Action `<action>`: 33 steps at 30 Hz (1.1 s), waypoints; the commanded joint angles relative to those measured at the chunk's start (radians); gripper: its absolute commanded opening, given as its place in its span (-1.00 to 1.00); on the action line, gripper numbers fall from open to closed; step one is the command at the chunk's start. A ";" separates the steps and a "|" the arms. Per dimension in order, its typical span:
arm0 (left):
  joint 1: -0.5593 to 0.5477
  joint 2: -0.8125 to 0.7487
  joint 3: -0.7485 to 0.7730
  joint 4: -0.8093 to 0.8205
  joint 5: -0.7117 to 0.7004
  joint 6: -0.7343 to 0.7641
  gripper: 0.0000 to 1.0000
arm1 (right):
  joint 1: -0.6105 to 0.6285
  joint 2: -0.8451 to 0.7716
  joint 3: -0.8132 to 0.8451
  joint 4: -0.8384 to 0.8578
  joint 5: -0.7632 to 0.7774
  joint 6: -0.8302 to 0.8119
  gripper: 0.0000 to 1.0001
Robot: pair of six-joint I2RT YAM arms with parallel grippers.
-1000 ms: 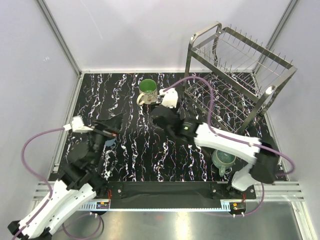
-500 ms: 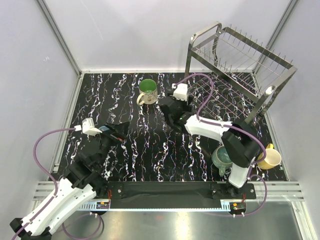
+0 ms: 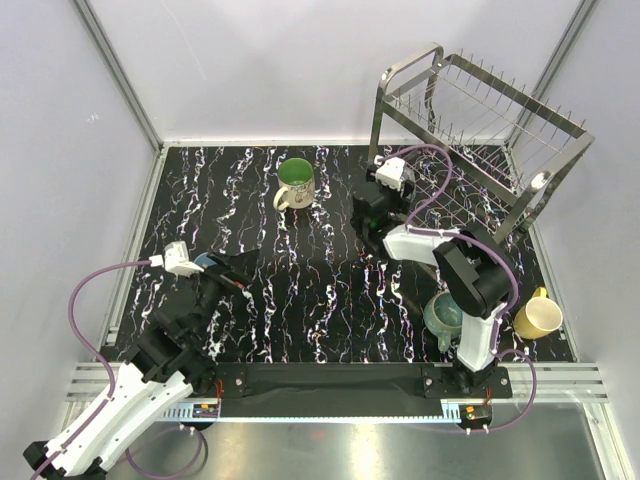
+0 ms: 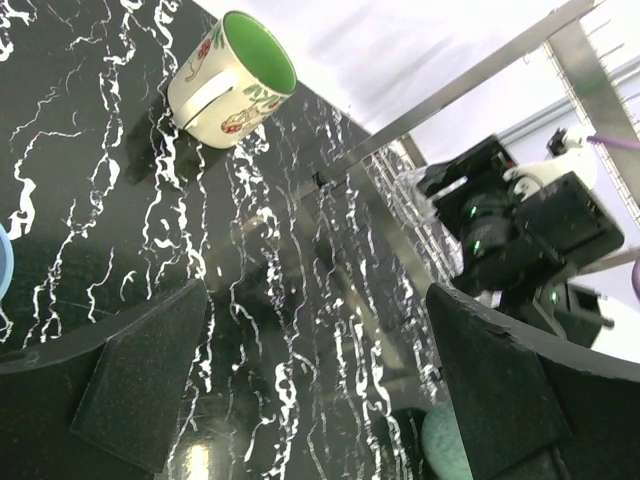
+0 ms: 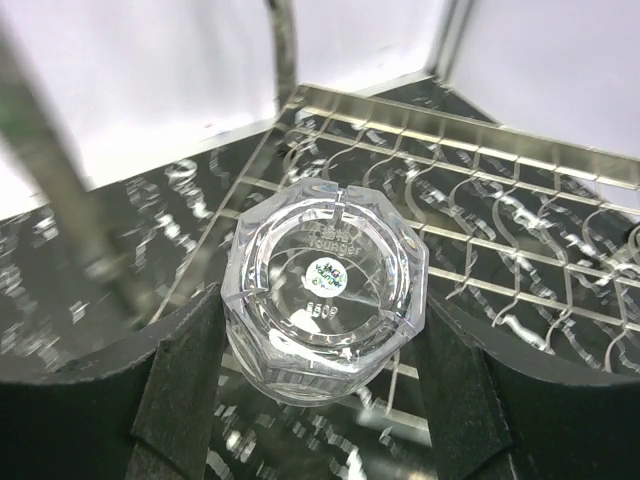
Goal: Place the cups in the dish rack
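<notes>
My right gripper (image 5: 322, 308) is shut on the clear glass tumbler (image 5: 327, 268), its base toward the camera, held over the front-left part of the dish rack (image 3: 480, 140) and its lower wire tier (image 5: 520, 230). The cream mug with green inside (image 3: 295, 183) (image 4: 234, 80) stands at the back middle. A teal mug (image 3: 447, 316) (image 4: 444, 446) and a yellow mug (image 3: 540, 316) sit by the right arm's base. My left gripper (image 3: 238, 265) (image 4: 320, 390) is open and holds nothing. The light-blue cup (image 3: 205, 261) lies right beside it, partly hidden.
The black marbled mat (image 3: 300, 300) covers the table. The rack's steel post (image 5: 50, 170) stands close on the left of the tumbler. The right arm (image 4: 520, 230) reaches up to the rack's near-left corner. White walls close in the back and sides.
The right gripper has swung rightward from beside the cream mug to the rack's front-left corner, and the yellow mug has come into view. The left arm has shifted slightly toward the mat's middle.
</notes>
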 commanded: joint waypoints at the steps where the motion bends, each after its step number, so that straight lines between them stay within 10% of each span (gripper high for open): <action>1: -0.002 -0.004 -0.005 0.023 0.026 0.033 0.98 | -0.042 0.027 0.053 0.165 0.041 -0.073 -1.00; 33: -0.002 -0.038 0.058 -0.121 -0.003 0.001 0.98 | -0.131 0.161 0.238 -0.306 -0.034 0.268 -0.70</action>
